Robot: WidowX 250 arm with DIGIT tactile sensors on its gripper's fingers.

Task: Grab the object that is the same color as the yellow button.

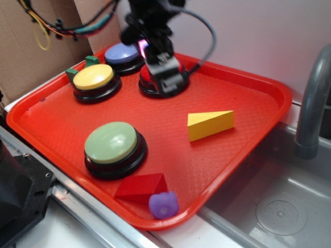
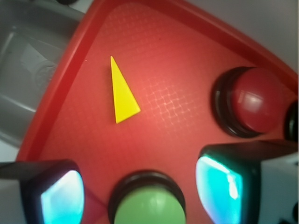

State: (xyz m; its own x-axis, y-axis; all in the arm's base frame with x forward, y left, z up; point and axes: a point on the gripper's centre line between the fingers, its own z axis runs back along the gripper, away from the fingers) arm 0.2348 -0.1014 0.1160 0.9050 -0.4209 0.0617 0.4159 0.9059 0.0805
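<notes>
The yellow wedge block (image 1: 210,124) lies on the red tray (image 1: 243,88) right of centre; in the wrist view it (image 2: 122,93) points away, upper left. The yellow button (image 1: 93,77) on its black base sits at the tray's back left and is out of the wrist view. My gripper (image 1: 165,77) hangs high over the back of the tray, in front of the red button (image 1: 146,77), well apart from the wedge. Its fingers (image 2: 219,182) stand wide open and empty, with the tray far below.
A pale green button (image 1: 111,143) sits front left and shows between the fingers in the wrist view (image 2: 148,207). A blue button (image 1: 121,53) is at the back. A red wedge (image 1: 142,185) and a purple toy (image 1: 164,204) lie at the front rim. A sink (image 1: 279,206) and faucet (image 1: 313,103) are on the right.
</notes>
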